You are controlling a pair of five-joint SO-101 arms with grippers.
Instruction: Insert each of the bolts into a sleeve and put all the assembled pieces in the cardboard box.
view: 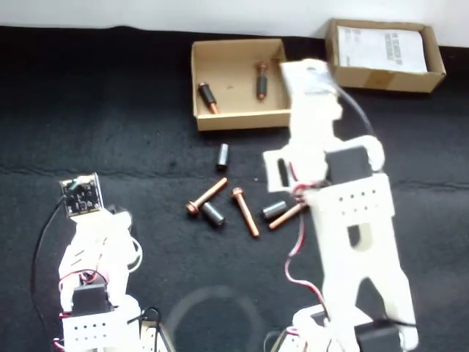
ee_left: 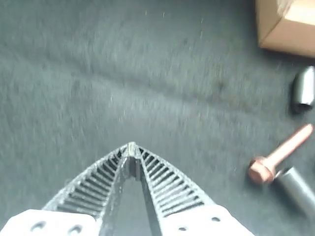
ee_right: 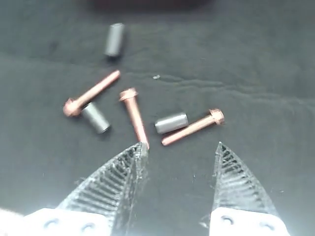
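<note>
Lying loose on the dark desk (view: pixel 132 132) are three copper bolts and three grey sleeves, none joined yet. The middle bolt (ee_right: pixel 134 115) has one sleeve (ee_right: pixel 171 123) near its tip, and that sleeve seems to touch the right bolt (ee_right: pixel 192 128). The left bolt (ee_right: pixel 91 93) has a second sleeve (ee_right: pixel 95 118) just beside its head. The third sleeve (ee_right: pixel 114 39) lies apart, nearer the cardboard box (view: pixel 238 121). Inside the box lie a finished piece (view: pixel 207 97) and a second finished piece (view: pixel 261 81), each a bolt pushed into a sleeve, so I think the job is less than half done.

The right tool (ee_right: pixel 181 145) hangs over the pile with its jaws spread wide and nothing in them. It looks set that way so it can come down around a bolt, most likely the right one, which lies ahead between the jaws. The left tool (ee_left: pixel 132 147) is squeezed together on nothing and sits off to the side above bare desk, maybe so it does not bump the other arm before it has a sleeve to hold. Another box (view: pixel 385 55) with a paper on it stands behind, well apart.
</note>
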